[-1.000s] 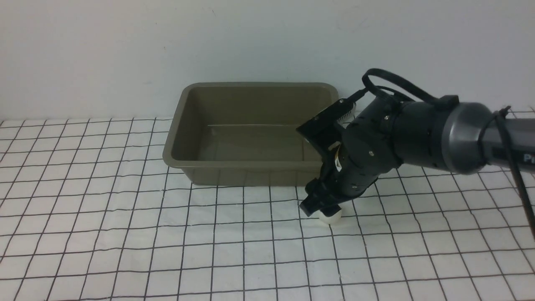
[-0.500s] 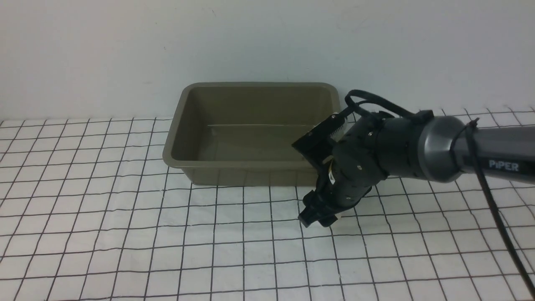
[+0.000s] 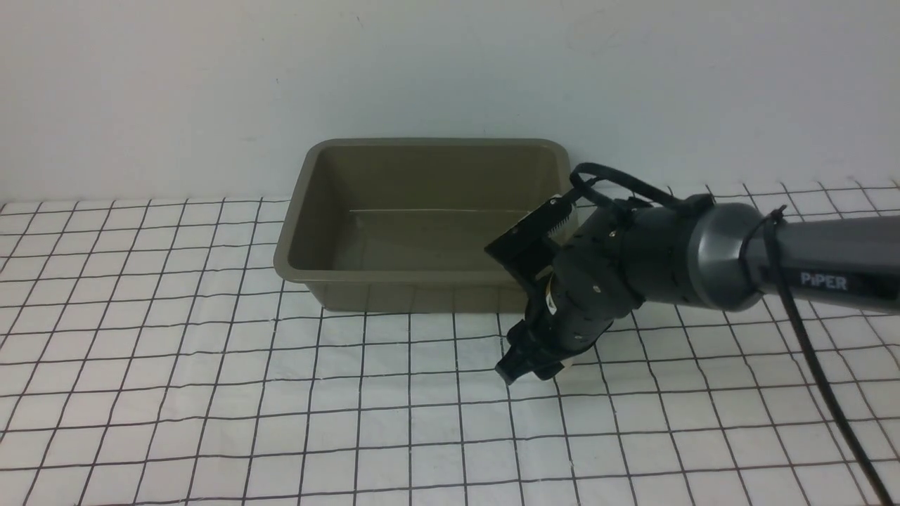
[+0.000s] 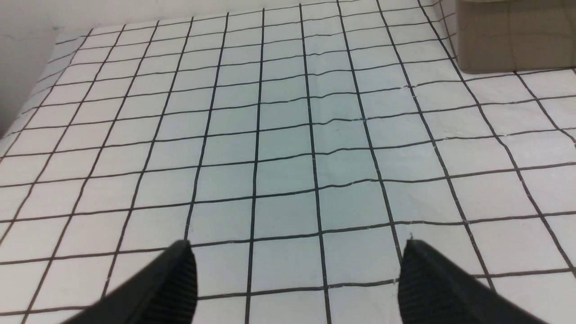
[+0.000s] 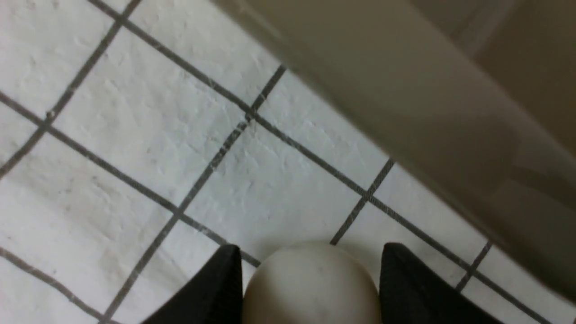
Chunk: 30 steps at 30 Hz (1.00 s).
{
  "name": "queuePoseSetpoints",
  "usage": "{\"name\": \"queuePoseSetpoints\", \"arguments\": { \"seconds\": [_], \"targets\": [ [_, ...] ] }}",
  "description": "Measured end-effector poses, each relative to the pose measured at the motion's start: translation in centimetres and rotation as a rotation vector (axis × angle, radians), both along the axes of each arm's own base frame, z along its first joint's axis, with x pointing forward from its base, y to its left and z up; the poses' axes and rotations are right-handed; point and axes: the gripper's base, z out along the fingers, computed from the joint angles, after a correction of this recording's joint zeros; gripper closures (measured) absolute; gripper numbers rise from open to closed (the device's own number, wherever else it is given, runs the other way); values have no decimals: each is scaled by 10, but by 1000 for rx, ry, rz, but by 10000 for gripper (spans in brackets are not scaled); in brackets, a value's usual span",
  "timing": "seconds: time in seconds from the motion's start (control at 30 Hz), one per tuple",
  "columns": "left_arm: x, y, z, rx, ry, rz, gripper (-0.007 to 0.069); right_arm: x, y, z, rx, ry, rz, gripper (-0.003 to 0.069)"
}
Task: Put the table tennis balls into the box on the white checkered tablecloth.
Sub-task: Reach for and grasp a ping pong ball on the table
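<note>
My right gripper (image 3: pixel 526 367) hangs low over the white checkered tablecloth (image 3: pixel 211 351), just in front of the near right corner of the shallow olive-grey plastic box (image 3: pixel 422 277). Its two black fingers (image 5: pixel 216 288) press against either side of the small white matte table tennis ball (image 5: pixel 310 288); whether the ball clears the cloth I cannot tell. My left gripper (image 4: pixel 297 279) is spread wide over the cloth, holding nothing.
</note>
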Motion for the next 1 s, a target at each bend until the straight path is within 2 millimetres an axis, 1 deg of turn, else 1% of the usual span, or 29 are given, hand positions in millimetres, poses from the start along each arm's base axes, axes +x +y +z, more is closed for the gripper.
{"name": "queuePoseSetpoints", "arguments": {
  "seconds": [0.2,0.37,0.47,0.5,0.63,0.73,0.8,0.87,1.0],
  "targets": [
    [0,0,0,0,0,0,83,0,-1,0,-12,9,0,300],
    [0,0,0,0,0,0,83,-4,-1,0,-45,46,45,300],
    [0,0,0,0,0,0,83,-10,2,2,-54,81,81,300],
    [0,0,0,0,0,0,83,-18,8,5,-41,114,113,300],
    [0,0,0,0,0,0,83,-36,26,11,23,162,184,300],
    [0,0,0,0,0,0,83,-45,36,29,99,137,229,300],
    [0,0,0,0,0,0,83,-48,39,49,175,87,241,300],
    [0,0,0,0,0,0,83,-49,40,65,229,29,251,300],
    [0,0,0,0,0,0,83,-48,41,90,296,-72,260,300]
  ]
}}
